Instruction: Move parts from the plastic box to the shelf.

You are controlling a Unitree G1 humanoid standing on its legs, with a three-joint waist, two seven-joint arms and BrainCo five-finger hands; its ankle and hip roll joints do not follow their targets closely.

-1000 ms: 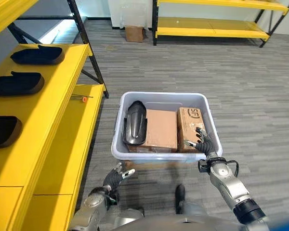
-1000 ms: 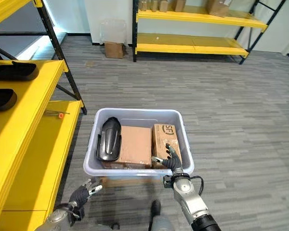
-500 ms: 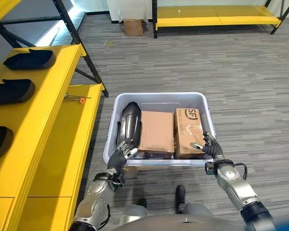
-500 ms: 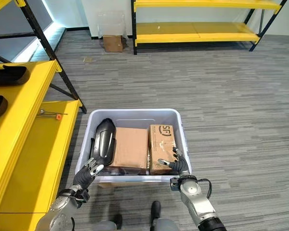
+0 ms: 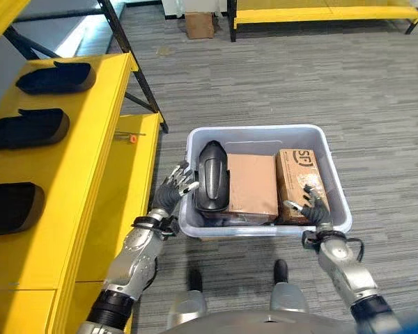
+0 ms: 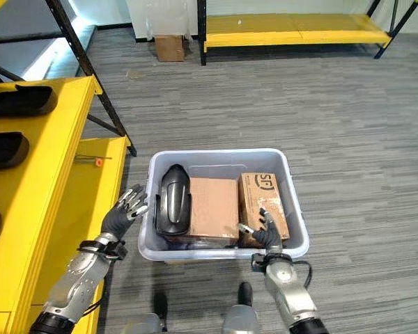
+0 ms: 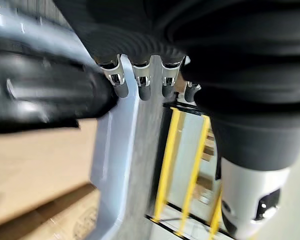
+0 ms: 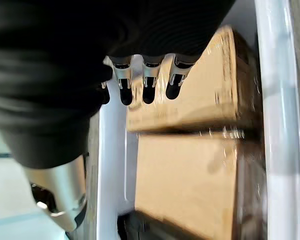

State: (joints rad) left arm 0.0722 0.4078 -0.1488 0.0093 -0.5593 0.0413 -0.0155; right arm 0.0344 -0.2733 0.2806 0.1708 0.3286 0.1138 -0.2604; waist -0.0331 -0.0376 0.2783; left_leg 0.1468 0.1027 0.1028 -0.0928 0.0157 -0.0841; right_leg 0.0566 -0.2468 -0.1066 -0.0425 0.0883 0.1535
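Observation:
A pale plastic box (image 5: pixel 258 130) stands on the floor in front of me. A black moulded part (image 5: pixel 212 175) lies at its left end, beside two cardboard boxes (image 5: pixel 253 184) (image 5: pixel 299 182). My left hand (image 5: pixel 174 193) is open with fingers spread, just outside the box's left rim and close to the black part (image 7: pixel 40 95). My right hand (image 5: pixel 311 209) is open over the near right rim, its fingers (image 8: pixel 145 82) above a cardboard box (image 8: pixel 190 90). To the left runs the yellow shelf (image 5: pixel 90 118), carrying three black parts (image 5: pixel 56 76) (image 5: pixel 24 129) (image 5: pixel 10 209).
A small orange-tipped tool (image 5: pixel 129 138) lies on the lower yellow shelf board beside the box. A dark shelf post (image 5: pixel 136 66) slants down behind it. Far back are another yellow rack (image 6: pixel 299 24) and a cardboard carton (image 5: pixel 200 24) on the grey floor.
My left hand has come up from low by the box's front left corner to beside its left rim. The right hand stays at the near right rim. The camera has shifted.

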